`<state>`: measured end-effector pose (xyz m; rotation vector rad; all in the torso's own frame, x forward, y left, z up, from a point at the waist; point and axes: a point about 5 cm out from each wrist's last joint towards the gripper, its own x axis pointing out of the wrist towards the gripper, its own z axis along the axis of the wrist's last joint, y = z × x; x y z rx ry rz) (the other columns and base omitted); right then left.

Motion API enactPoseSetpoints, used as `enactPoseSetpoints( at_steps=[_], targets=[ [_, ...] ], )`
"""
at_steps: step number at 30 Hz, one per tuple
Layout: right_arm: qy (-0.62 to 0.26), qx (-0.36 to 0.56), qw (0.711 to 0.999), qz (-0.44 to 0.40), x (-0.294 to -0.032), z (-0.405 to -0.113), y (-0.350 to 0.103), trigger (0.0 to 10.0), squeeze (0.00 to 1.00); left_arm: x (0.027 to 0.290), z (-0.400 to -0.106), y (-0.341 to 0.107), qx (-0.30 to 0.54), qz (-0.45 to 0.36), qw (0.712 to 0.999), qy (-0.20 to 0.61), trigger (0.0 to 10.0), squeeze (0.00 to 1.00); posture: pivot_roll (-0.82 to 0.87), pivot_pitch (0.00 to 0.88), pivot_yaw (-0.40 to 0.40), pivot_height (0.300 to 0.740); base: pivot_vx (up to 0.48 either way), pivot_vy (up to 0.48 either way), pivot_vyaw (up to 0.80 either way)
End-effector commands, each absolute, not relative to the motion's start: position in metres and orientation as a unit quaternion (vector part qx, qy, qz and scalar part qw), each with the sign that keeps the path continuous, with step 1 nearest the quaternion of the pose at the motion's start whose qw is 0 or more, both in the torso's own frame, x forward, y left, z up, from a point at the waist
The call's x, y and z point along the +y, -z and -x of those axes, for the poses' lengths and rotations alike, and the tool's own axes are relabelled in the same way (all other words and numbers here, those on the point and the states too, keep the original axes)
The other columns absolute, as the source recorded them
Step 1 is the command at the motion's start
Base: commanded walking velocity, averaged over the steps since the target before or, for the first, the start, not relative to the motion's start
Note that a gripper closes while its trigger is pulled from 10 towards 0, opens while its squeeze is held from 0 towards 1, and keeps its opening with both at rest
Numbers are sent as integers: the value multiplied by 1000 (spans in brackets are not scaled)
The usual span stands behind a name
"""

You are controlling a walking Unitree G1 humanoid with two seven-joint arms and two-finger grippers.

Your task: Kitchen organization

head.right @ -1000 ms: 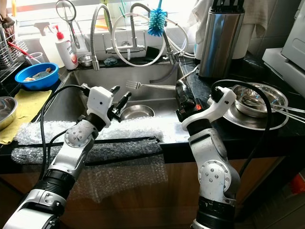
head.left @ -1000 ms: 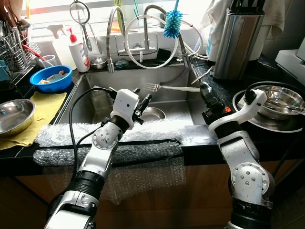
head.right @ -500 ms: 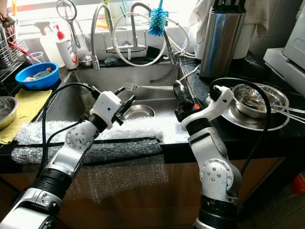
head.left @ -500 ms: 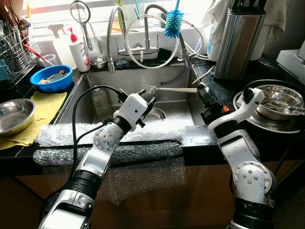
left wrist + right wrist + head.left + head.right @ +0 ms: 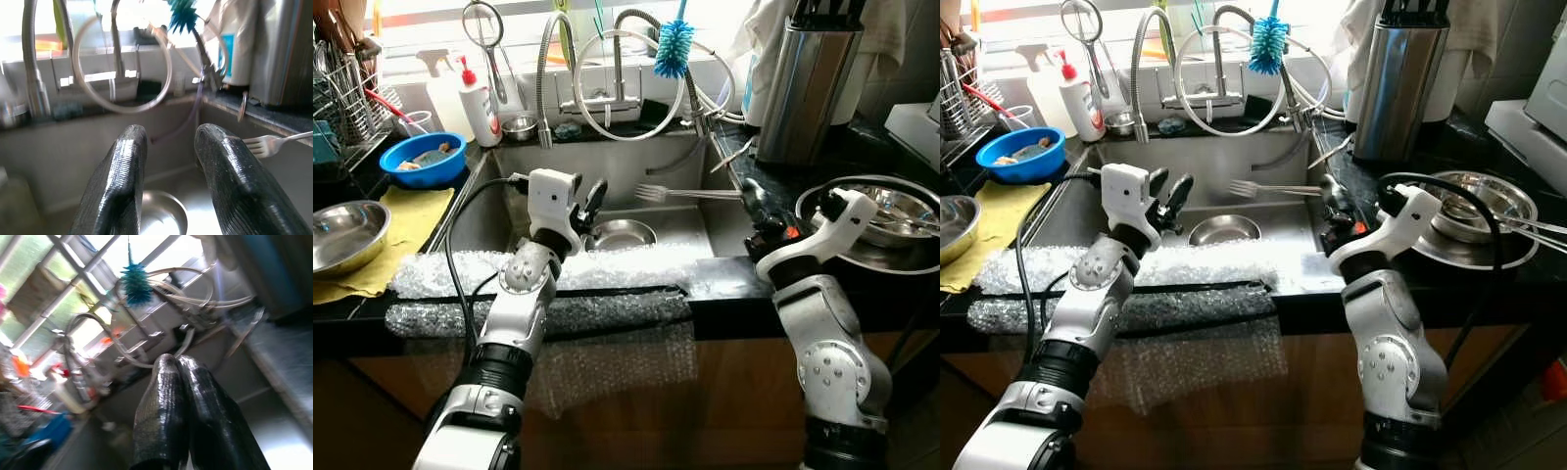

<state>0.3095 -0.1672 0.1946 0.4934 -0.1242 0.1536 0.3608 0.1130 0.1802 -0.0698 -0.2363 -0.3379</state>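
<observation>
Over steel sink (image 5: 499,211): right gripper (image 5: 751,195) holding fork (image 5: 690,194).

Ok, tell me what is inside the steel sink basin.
Inside the steel sink basin a small round steel bowl rests on the floor. Above it the right gripper holds a silver fork; the open left gripper hovers nearby. The bubble wrap strip hides the near floor.

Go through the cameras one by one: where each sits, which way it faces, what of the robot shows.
Left and right eye views: head, looking down at the sink; both silver arms show.
Left wrist view: along the left gripper toward the faucet; jaws apart.
Right wrist view: along the right gripper toward the window; jaws together.
Shared: the fork and blue brush.
</observation>
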Motion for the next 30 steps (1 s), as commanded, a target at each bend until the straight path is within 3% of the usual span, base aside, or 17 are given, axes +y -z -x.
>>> enactPoseSetpoints(
  at_steps=[1, 6, 30],
  targets=[
    [-73, -72, 971, -214, -166, -316, -203, 10000, 0, 116, -360, -170, -94, 45, 981, 162, 10000, 0, -198, 0, 41, 740, 0, 0, 0],
    [-123, -38, 983, -134, -162, -332, -197, 10000, 0, 109, -352, -150, -67, -4, 981, 183, 10000, 0, -195, 0, 38, 740, 0, 0, 0],
    [-95, 83, 986, -109, -172, -385, -153, 10000, 0, 87, -327, -135, -14, -9, 972, 233, 10000, 0, -157, 0, 6, 740, 0, 0, 0]
  ],
)
